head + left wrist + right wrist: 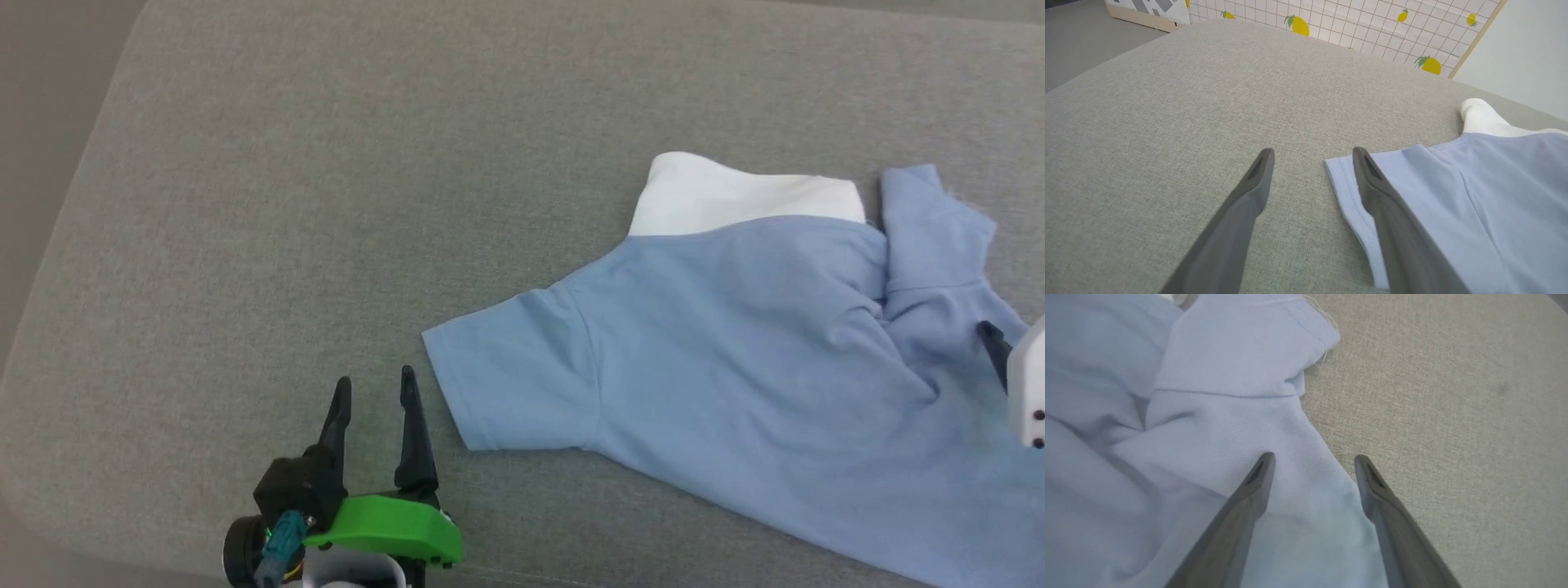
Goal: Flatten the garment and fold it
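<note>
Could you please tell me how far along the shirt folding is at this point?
Done: nothing clearly. The shirt lies rumpled on the grey pad, with white inner fabric showing and creases near its right side. In hand: both grippers are open and hold nothing; the left gripper sits beside the sleeve, the right gripper over the shirt's right edge. Left: flattening and every fold.

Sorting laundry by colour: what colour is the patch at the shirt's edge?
White: the patch on the light blue shirt, best in the head view.
</note>
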Controlling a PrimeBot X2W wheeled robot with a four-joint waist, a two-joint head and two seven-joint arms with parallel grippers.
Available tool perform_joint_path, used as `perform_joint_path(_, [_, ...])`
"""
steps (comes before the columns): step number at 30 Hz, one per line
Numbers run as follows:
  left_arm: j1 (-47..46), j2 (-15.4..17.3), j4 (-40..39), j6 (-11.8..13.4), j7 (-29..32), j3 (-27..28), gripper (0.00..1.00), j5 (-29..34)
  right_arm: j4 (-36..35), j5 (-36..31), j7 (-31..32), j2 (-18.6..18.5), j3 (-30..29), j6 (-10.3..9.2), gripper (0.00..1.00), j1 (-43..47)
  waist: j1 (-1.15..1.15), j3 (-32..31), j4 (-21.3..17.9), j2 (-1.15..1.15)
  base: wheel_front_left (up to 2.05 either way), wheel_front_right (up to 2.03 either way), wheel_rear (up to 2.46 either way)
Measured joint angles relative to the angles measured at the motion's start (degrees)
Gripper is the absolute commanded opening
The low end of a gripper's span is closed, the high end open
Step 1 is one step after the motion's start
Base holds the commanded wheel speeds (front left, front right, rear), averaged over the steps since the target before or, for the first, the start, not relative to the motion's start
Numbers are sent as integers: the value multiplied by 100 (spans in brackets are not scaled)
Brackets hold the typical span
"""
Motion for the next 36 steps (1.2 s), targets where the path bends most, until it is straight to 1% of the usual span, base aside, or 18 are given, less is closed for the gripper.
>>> perform_joint_path(2, [-53, -21, 15, -13, 0, -19, 100, 21, 151, 136, 130, -311, 212, 1, 100, -58, 0, 86, 81, 0, 0, 0, 0])
perform_joint_path(4, [-89, -42, 34, -37, 0, -33, 100, 32, 319, 252, 175, -515, 341, 1, 100, -87, 0, 155, 157, 0, 0, 0, 0])
perform_joint_path(7, [-125, -90, 58, -55, 0, -34, 100, 42, 537, 515, 234, -656, 470, -2, 100, -159, 0, 244, 266, 0, 0, 0, 0])
perform_joint_path(8, [-131, -102, 76, -57, 0, -22, 100, 42, 579, 590, 238, -680, 474, -2, 38, -199, 0, 270, 296, 0, 0, 0, 0])
perform_joint_path(9, [-133, -112, 91, -59, 0, -4, 100, 43, 617, 633, 236, -693, 483, -2, 7, -244, 0, 290, 319, 0, 0, 0, 0])
perform_joint_path(10, [-133, -115, 103, -60, 0, 13, 100, 43, 641, 648, 216, -703, 512, -2, 0, -273, 0, 297, 329, 0, 0, 0, 0])
perform_joint_path(15, [-132, -120, 146, -96, 0, 97, 100, 67, 750, 712, -196, -611, 547, 0, 0, -341, 0, 242, 261, 0, 0, 0, 0])
perform_joint_path(18, [-130, -114, 171, -110, 0, 152, 100, 67, 743, 735, -436, -542, 393, 1, 0, -348, 0, 162, 147, 0, 0, 0, 0])
perform_joint_path(20, [-130, -112, 172, -112, 0, 187, 100, 66, 723, 733, -595, -521, 120, 1, 0, -348, 0, 95, 53, 0, 0, 0, 0])
perform_joint_path(23, [-125, -105, 168, -113, 0, 218, 100, 66, 731, 631, -802, -553, -469, 1, 0, -260, 0, 2, -81, 0, 0, 0, 0])
perform_joint_path(26, [-118, -97, 159, -113, 0, 234, 100, 66, 902, 419, -989, -643, -1106, 1, 0, 107, 0, -70, -193, 0, 0, 0, 0])
perform_joint_path(29, [-105, -87, 146, -112, 0, 242, 100, 65, 1135, 282, -1111, -570, -1529, 1, 0, 443, 0, -97, -268, 0, 0, 0, 0])
perform_joint_path(30, [-103, -78, 142, -112, 1, 245, 100, 65, 1201, 232, -1168, -504, -1621, 1, 12, 479, 0, -96, -287, 0, 0, 0, 0])
perform_joint_path(31, [-102, -64, 137, -112, 3, 246, 100, 65, 1266, 166, -1260, -408, -1695, 1, 69, 494, 0, -92, -307, 0, 0, 0, 0])
perform_joint_path(32, [-101, -49, 132, -111, 11, 249, 100, 65, 1304, 116, -1418, -292, -1745, 1, 100, 490, 0, -85, -326, 0, 0, 0, 0])
perform_joint_path(33, [-101, -35, 125, -110, 25, 252, 100, 65, 1336, 75, -1584, -177, -1775, 1, 100, 470, 0, -80, -343, 0, 0, 0, 0])
perform_joint_path(34, [-101, 1, 119, -110, 40, 259, 100, 65, 1396, -31, -1825, 16, -1794, 1, 100, 402, 0, -84, -373, 0, 0, 0, 0])
perform_joint_path(36, [-99, 26, 109, -103, 54, 264, 100, 65, 1381, -93, -2058, 231, -1893, 1, 100, 292, 0, -114, -393, 0, 0, 0, 0])
